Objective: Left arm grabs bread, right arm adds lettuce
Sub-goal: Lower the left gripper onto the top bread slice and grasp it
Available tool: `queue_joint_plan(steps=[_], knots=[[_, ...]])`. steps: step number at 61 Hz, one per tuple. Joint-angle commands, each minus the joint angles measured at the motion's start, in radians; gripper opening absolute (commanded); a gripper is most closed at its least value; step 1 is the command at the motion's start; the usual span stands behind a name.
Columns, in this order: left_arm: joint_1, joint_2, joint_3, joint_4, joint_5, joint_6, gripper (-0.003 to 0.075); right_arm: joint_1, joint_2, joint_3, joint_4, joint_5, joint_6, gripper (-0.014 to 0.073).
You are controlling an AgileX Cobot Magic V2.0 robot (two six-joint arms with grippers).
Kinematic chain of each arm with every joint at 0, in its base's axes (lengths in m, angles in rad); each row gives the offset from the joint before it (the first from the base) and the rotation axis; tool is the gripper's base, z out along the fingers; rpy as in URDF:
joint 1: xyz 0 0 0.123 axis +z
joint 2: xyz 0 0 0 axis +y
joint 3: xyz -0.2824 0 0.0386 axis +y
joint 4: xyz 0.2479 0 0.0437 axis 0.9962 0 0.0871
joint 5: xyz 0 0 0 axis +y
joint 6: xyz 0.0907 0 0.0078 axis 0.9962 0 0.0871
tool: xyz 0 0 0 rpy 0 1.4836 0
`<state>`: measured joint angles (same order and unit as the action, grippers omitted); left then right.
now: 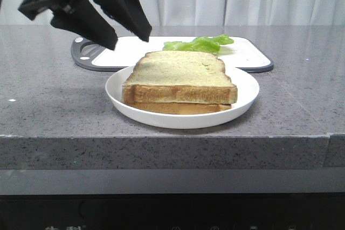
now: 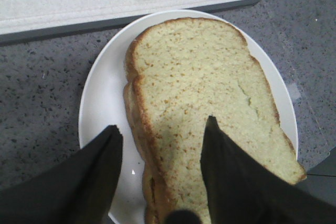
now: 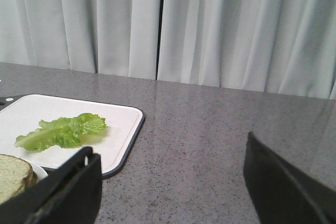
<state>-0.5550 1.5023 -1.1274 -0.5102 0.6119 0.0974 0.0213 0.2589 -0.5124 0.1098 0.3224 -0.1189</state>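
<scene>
Two matching slices are stacked on a white plate (image 1: pixel 245 98); the bread (image 1: pixel 180 71) is the top one. My left gripper (image 1: pixel 128 40) hangs open above the plate's left side, touching nothing. In the left wrist view, the left gripper (image 2: pixel 164 125) straddles the crust edge of the bread (image 2: pixel 205 77), one finger over the plate (image 2: pixel 102 93), the other over the crumb. The lettuce (image 1: pixel 199 43) lies on the white cutting board (image 1: pixel 248 55). My right gripper (image 3: pixel 170 150) is open over bare counter, to the side of the lettuce (image 3: pixel 63 131).
The lower slice (image 1: pixel 178 107) sits under the bread. The cutting board (image 3: pixel 123 124) has a dark rim and lies just behind the plate. The grey speckled counter (image 1: pixel 48 95) ends in a front edge close to the plate. White curtains (image 3: pixel 210 24) hang behind.
</scene>
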Motion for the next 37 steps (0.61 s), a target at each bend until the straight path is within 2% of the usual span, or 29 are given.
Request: queue_joint_plan(steps=[1, 12, 37], knots=[[-0.008, -0.013, -0.039, -0.047, -0.026, 0.001, 0.0325, -0.005, 0.02, -0.031, -0.008, -0.08, 0.001, 0.0575], [-0.008, 0.032, -0.039, -0.117, -0.026, 0.051, 0.0326, -0.005, 0.02, -0.031, -0.008, -0.08, 0.001, 0.0575], [-0.008, 0.077, -0.039, -0.135, -0.028, 0.051, 0.0325, -0.005, 0.02, -0.031, -0.008, -0.08, 0.001, 0.0575]])
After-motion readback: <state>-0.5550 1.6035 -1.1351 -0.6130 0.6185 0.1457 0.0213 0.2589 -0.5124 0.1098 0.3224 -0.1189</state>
